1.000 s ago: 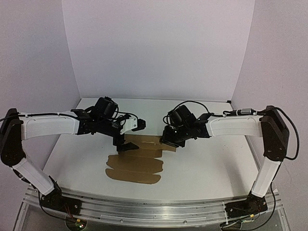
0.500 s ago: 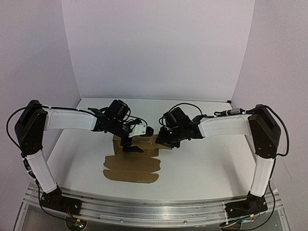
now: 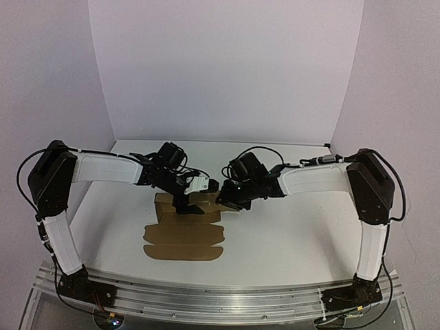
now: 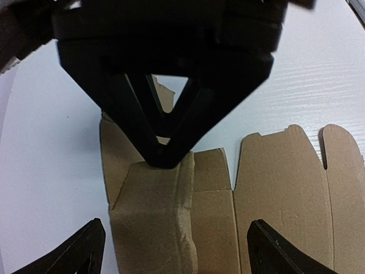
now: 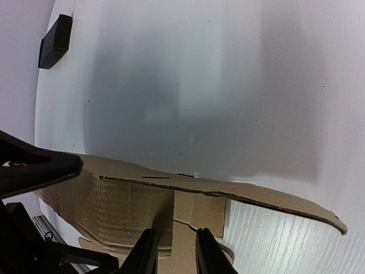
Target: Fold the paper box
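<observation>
where: paper box [image 3: 184, 237] flat on the table [image 3: 295, 234], far panel lifted | right hand [image 5: 174, 254]: narrow, pinching that panel's edge | left hand [image 4: 179, 251]: wide, over the crease, holding nothing | advice: press along the score line — right hand steady, or the card buckles

The paper box [image 3: 184, 240], a brown die-cut cardboard sheet, is laid mid-desk [image 3: 295, 234]; its near panels and rounded flaps are spread flat, while its far section is folded upward.
</observation>
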Action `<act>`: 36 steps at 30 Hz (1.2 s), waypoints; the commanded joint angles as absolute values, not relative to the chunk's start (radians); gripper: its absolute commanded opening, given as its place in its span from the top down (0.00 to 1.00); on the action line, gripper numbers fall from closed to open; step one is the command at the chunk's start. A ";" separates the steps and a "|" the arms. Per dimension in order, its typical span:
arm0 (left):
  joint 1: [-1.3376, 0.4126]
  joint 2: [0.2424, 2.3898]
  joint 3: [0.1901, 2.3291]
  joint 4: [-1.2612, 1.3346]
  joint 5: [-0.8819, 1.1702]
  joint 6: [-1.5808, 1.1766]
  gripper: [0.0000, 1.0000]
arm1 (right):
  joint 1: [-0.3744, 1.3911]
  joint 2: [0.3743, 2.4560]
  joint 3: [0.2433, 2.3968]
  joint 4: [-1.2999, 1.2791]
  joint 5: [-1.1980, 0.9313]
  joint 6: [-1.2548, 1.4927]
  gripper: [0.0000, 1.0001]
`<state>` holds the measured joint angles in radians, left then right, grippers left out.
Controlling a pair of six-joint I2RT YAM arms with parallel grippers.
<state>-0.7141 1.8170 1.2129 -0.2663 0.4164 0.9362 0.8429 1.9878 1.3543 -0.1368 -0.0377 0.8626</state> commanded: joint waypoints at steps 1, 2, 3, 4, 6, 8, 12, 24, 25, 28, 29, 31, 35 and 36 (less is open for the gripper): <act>-0.704 1.839 1.181 -0.235 0.416 0.951 0.13 | 0.843 1.999 1.387 -0.102 -0.061 0.881 0.75; -0.701 1.839 1.176 -0.228 0.414 0.945 0.14 | 0.843 2.002 1.386 -0.100 -0.067 0.884 0.75; -0.695 1.840 1.176 -0.221 0.416 0.936 0.13 | 0.843 2.008 1.387 -0.095 -0.075 0.887 0.75; -0.688 1.841 1.176 -0.215 0.419 0.926 0.12 | 0.843 2.013 1.388 -0.092 -0.081 0.891 0.75; -0.677 1.843 1.190 -0.214 0.422 0.904 0.11 | 0.843 2.016 1.384 -0.081 -0.086 0.899 0.75; -0.666 1.843 1.196 -0.218 0.421 0.892 0.12 | 0.843 2.018 1.383 -0.073 -0.089 0.900 0.75; -0.654 1.840 1.214 -0.279 0.437 0.871 0.11 | 0.843 2.014 1.381 -0.069 -0.090 0.890 0.75; -0.629 1.834 1.231 -0.337 0.493 0.835 0.39 | 0.850 2.043 1.387 -0.021 -0.135 0.930 0.77; -0.632 1.835 1.230 -0.334 0.493 0.831 0.40 | 0.855 2.049 1.390 -0.014 -0.138 0.938 0.77; -0.640 1.831 1.214 -0.311 0.478 0.819 0.45 | 0.873 2.068 1.403 -0.001 -0.135 0.955 0.79; -0.644 1.830 1.207 -0.299 0.473 0.815 0.47 | 0.878 2.075 1.407 0.012 -0.133 0.961 0.79; -0.649 1.827 1.197 -0.284 0.468 0.805 0.49 | 0.887 2.089 1.419 0.034 -0.132 0.972 0.80; -0.658 1.826 1.192 -0.284 0.472 0.794 0.50 | 0.901 2.111 1.447 0.048 -0.123 0.971 0.81; -0.659 1.825 1.190 -0.285 0.474 0.793 0.51 | 0.903 2.115 1.452 0.052 -0.118 0.971 0.81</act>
<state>-0.6476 1.8397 1.1850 -0.3114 0.4600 0.8146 0.8873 2.0947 1.3962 -0.0045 -0.1173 0.9540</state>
